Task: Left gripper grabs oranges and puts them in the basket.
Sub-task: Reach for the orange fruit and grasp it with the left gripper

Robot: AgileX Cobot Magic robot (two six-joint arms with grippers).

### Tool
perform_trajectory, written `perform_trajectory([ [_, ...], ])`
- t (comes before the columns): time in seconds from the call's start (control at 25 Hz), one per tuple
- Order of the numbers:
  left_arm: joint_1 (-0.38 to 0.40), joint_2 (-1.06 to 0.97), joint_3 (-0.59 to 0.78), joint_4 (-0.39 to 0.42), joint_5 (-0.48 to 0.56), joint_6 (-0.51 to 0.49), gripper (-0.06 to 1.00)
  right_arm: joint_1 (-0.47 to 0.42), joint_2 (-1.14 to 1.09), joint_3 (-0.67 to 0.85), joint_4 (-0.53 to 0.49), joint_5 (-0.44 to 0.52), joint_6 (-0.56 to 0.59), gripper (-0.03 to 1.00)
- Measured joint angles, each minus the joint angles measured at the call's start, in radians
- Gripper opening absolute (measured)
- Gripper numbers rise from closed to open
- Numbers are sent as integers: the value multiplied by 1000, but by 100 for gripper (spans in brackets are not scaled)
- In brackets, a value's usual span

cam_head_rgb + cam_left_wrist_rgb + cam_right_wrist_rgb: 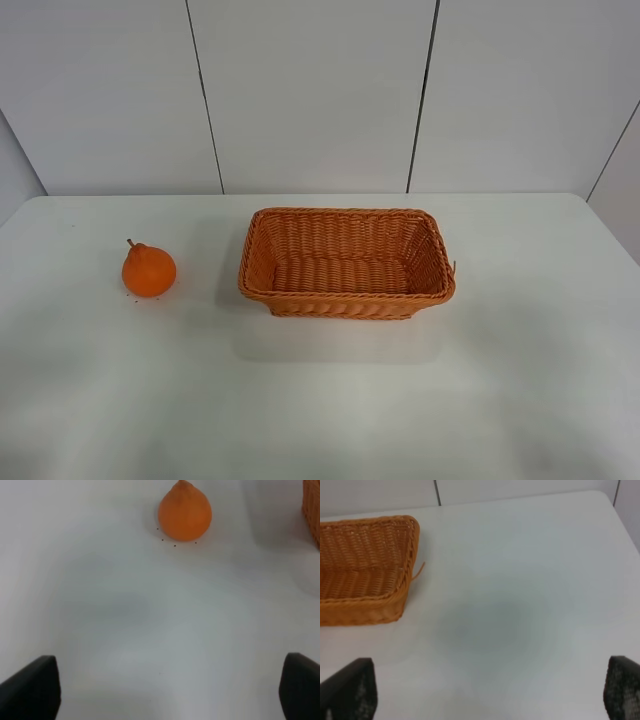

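With the left claw (pixel 165 687) released, the orange (pixel 185 512) is found on the surface (pixel 125 620) ahead of it, well apart, the basket (pixel 312 510) farther off; the orange is judged light, firm and prone to rolling, and should be gripped across its widest girth, below the knob.

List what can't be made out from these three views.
- Arms: outside the exterior high view entirely.
- left claw, right claw: only the fingertip corners show in the wrist views; the frame edge cuts off the rest.
- orange: stem tip cut off by the left wrist frame edge.
- basket: far side cut off by the right wrist frame edge; only a sliver shows in the left wrist view.
- specks beside the orange: too small to identify.
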Motion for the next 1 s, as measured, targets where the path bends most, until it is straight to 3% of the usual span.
perform_trajectory([
  [0.68, 0, 0, -2, 0, -3, 0, 97, 0, 0, 0, 0, 0, 0, 69],
  [1.0, 0, 40, -44, -16, -93, 0, 97, 0, 0, 0, 0, 0, 0, 69],
])
